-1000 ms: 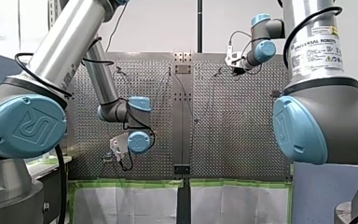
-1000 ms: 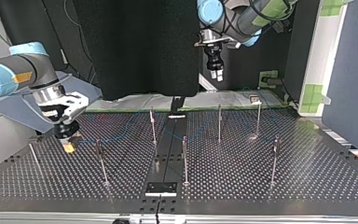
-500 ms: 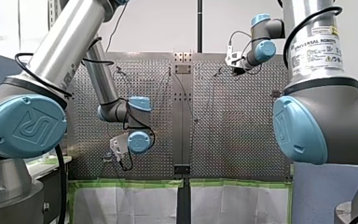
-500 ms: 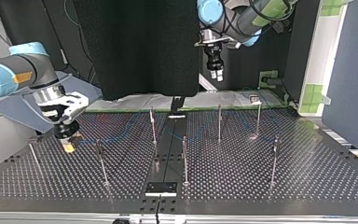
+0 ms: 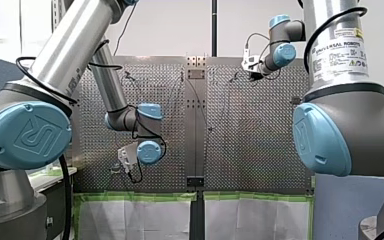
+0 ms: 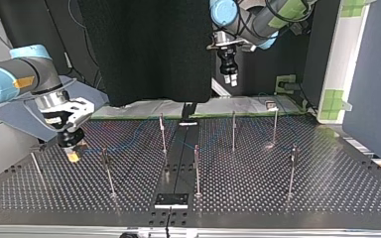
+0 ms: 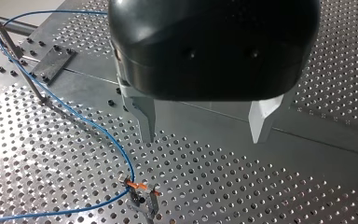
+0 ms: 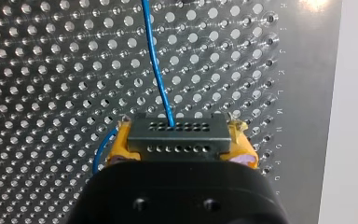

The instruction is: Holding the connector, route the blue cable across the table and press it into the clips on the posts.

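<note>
Reading off the writing first: your right arm carries a white label that says UNIVERSAL ROBOTS. The smaller print under it is too tiny to make out. The blue joint caps have the UR logo moulded in. In the right wrist view a column of small letters runs along the edge of the perforated table, and J, K, L, M are readable among them.

The connector is a flat black block with two rows of tiny holes across its face. Your right gripper is clamped on it, with one of the yellow pads on each side. The blue cable is thin. It comes out of the row of holes farther from the gripper and runs straight away over the table, with a bit of slack looping beside one pad. In the top view that gripper sits low over the table at the view's left, and the cable trails faintly toward the middle.

Your left gripper is spread wide with nothing between its fingers, and it hangs well above the table. Below it the cable curves between two of the posts, reaching the orange-tipped clip on the nearer one.

Counts: two arms, two grippers, one connector, one cable. I make it seven posts in the top view, and only two clips show clearly.
</note>
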